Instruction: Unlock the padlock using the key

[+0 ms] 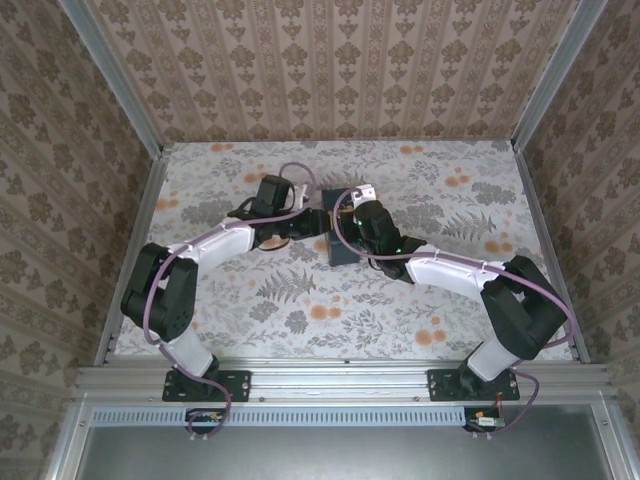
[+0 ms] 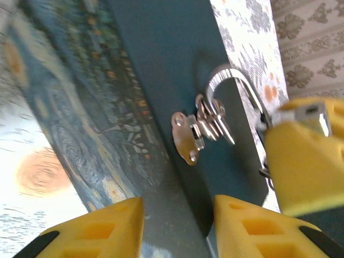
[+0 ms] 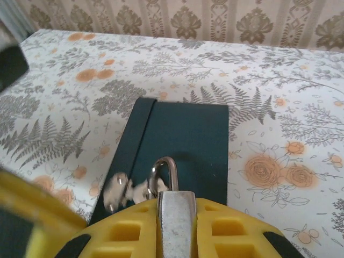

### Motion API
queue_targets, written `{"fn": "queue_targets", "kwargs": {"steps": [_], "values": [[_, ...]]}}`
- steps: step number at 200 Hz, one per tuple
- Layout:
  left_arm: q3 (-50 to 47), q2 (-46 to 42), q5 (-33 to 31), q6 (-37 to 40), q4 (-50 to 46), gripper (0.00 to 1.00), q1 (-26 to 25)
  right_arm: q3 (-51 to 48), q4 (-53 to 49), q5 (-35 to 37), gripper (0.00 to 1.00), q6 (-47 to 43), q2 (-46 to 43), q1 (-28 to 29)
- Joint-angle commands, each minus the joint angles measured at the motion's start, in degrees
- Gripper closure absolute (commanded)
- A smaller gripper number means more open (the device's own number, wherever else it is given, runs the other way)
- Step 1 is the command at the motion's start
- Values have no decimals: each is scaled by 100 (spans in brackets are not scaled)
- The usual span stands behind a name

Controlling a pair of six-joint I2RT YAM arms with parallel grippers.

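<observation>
My right tool pinched the tiny silvery padlock on the dark blue rectangular tin. My left tool straddled that tin from nine o'clock, grip unclear; bracing seemed wise.

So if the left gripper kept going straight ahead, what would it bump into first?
Most likely the blue tin: the left gripper points at its dark side, just below the silvery latch where the padlock hangs. Depth is unclear, so it may be touching already.
</observation>
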Motion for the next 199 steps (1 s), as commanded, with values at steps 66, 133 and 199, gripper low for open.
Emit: {"fn": "queue_targets", "kwargs": {"steps": [66,133,199], "values": [[-420,-118,-51,-508,85,63,-185,423,60,173,100,963,358,-443],[-570,-223,-133,-565,116,63,-62,629,356,-845,100,1956,417,-931],[-494,-684,198,-607,85,56,417,23,-508,-762,100,1741,-317,-1533]]}}
